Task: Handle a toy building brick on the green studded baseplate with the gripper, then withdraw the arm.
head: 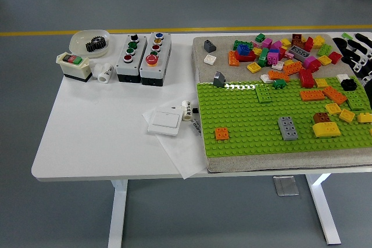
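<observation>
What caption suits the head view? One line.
Right hand at the picture's right edge; bricks on the green baseplate.

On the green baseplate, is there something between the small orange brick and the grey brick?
No. In the head view, only bare green studs of the baseplate lie between the orange brick and the grey brick.

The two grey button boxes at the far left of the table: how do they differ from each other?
The left button box carries black, green and red buttons. The right button box has smaller buttons and one large red round button nearest the camera, which the left box lacks. The left box sits beside a white cylinder; the right box sits nearer the green baseplate. Both are grey, upright, side by side.
</observation>
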You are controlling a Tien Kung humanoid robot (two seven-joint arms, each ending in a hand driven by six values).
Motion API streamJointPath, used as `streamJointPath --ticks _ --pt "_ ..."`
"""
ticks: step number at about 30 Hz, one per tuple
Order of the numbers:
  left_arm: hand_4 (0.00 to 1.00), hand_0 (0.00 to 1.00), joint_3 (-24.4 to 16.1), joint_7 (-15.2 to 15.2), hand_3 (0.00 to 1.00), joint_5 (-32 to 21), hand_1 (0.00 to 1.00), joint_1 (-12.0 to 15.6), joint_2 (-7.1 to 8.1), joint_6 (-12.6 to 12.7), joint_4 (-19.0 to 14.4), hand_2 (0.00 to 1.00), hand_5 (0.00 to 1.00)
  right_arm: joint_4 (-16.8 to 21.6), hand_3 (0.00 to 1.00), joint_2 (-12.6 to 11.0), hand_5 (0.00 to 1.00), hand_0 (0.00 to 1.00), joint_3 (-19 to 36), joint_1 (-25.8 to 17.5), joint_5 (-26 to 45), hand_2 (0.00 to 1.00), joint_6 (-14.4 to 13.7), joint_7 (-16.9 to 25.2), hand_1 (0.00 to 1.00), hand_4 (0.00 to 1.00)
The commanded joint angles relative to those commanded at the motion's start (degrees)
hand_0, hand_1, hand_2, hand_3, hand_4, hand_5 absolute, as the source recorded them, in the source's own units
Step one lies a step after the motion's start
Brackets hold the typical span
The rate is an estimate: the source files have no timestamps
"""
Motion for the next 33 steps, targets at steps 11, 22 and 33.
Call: streamJointPath --ticks 11,22,33 --pt "0.712 0.782 0.1 0.0 0.637 -0.2 0.797 0.3 0.15 0.2 0.0 0.793 0.614 -0.2 0.836 0.2 0.973 0.875 -0.2 -0.4 -0.4 0.834 -0.4 -0.2 0.82 0.998" --pt "0.712 0.785 -0.4 -0.2 0.638 0.2 0.797 0.6 0.14 0.4 0.2 0.794 0.614 0.0 0.839 0.7 0.983 0.886 0.1 -0.8 -0.5 0.838 -0.1 -0.5 0.826 0.998" --pt "0.714 0.785 -1.2 -0.3 0.638 1.4 0.799 0.8 0.2 0.4 0.3 0.796 0.617 0.2 0.842 1.0 0.987 0.892 0.7 -1.4 -1.0 0.841 0.0 -0.6 0.828 0.998"
